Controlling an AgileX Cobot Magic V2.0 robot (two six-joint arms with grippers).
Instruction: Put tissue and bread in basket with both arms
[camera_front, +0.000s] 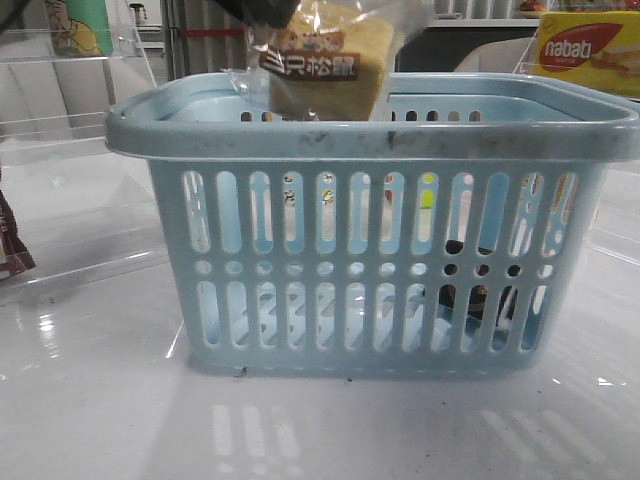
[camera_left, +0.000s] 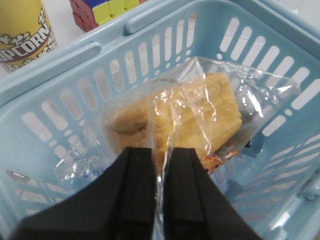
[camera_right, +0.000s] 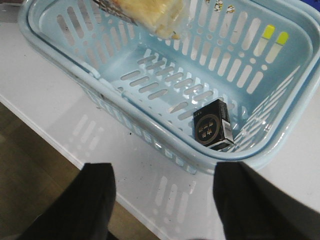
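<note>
The light blue basket (camera_front: 390, 140) stands in the middle of the table. My left gripper (camera_left: 159, 155) is shut on the clear wrap of the bread (camera_left: 195, 117) and holds it over the basket's opening; in the front view the bread (camera_front: 325, 65) hangs at rim height, and it also shows in the right wrist view (camera_right: 147, 12). The dark tissue pack (camera_right: 212, 125) lies on the basket floor near one end; it shows through the slots in the front view (camera_front: 470, 295). My right gripper (camera_right: 162, 187) is open and empty, above the table outside the basket (camera_right: 75, 60).
A yellow-red nabati box (camera_front: 585, 50) stands at the back right. A popcorn can (camera_left: 22, 30) and a colour cube (camera_left: 102, 10) stand beyond the basket. Clear plastic bins (camera_front: 70, 150) sit at the left. The table edge (camera_right: 45, 132) runs close by my right gripper.
</note>
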